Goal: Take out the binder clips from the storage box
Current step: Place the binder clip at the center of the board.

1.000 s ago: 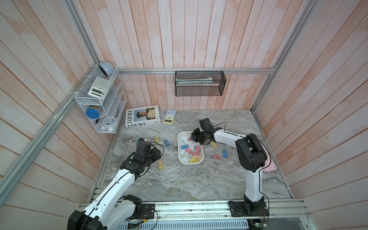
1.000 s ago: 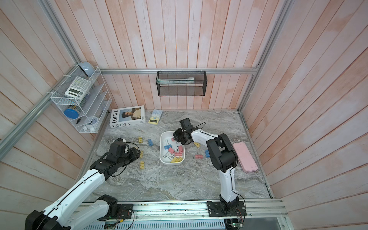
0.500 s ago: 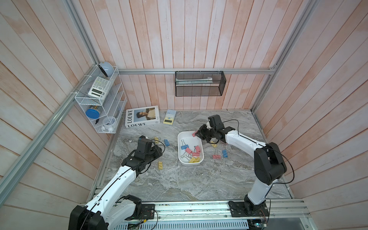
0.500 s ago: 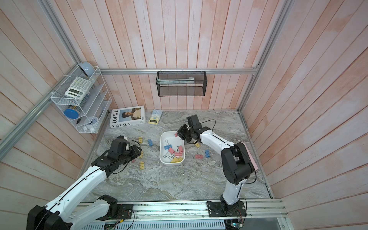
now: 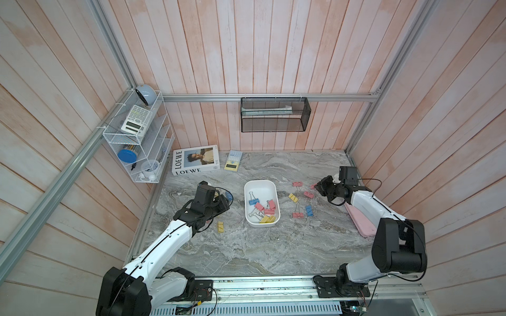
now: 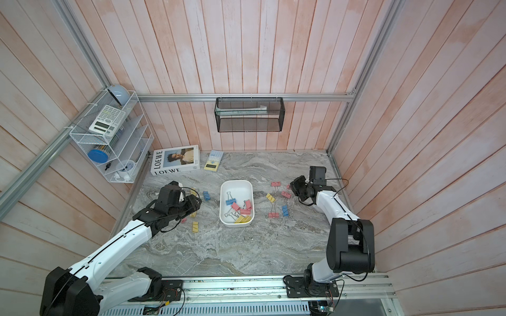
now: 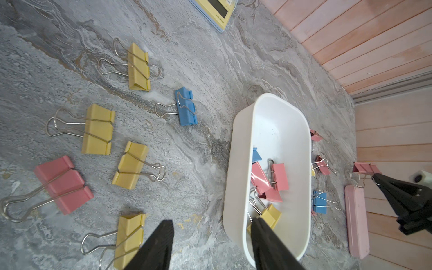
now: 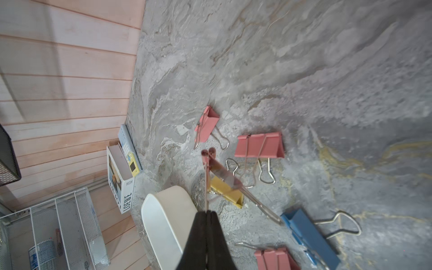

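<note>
The white box [image 5: 260, 182] sits mid-table, its long side running front to back, with a handful of pink, blue and yellow clips [image 5: 263, 208] heaped toward its near end.

To its right, close to the side wall, the right gripper [image 8: 208, 212] is low over the table [image 5: 246, 246]. Its fingers are pressed together on the wire handle of a pink clip [image 8: 211, 161], which hangs from the tips. More pink, yellow and blue clips lie scattered on the marble between that gripper and the box.

On the box's other side, the left gripper [image 7: 211, 222] hovers just beside the box wall with its fingers apart and empty, above a spread of mostly yellow clips.

A book [image 5: 195, 160] and a calculator [image 5: 233, 161] rest by the back wall. A pink case [image 5: 358, 221] lies along the right wall beside the right arm.
</note>
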`<state>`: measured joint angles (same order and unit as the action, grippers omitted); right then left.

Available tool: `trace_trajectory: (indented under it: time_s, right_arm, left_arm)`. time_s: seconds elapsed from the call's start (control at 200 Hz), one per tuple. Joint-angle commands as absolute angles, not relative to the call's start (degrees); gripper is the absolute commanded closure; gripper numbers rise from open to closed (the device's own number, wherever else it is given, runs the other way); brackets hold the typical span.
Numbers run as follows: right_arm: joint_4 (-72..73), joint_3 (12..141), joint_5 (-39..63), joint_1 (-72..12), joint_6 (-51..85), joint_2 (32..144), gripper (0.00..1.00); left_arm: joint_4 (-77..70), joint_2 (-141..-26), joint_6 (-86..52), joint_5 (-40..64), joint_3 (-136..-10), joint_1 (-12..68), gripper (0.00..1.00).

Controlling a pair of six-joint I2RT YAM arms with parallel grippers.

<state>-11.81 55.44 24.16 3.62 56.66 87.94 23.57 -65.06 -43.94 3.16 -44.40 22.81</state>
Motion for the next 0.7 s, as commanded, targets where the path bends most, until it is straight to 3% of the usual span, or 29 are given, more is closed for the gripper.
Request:
trace_trajectory:
  time_s: [0.0,0.315,0.57,0.695]
  right_arm:
    - [-8.35,55.14,28.29,6.22,53.95,91.94,1.0]
    - [-3.7,59.7,31.43,8.61,53.62,104.65,0.99]
    - [-7.94,60.42,30.97,9.14,50.63,102.47,0.62]
    - [-10.69,59.56,30.85,9.09,49.31,98.21,0.56]
  left_arm:
    - [22.85,-65.88,-43.24,2.99,-46.92,23.81,0.41]
    - [23.94,-69.92,-42.48,3.59,-50.02,27.54,0.4]
    - [24.26,-74.33,-41.32,3.52,-53.16,30.85,0.39]
    - [23.85,-76.79,-40.83,3.61,-54.85,32.19,0.39]
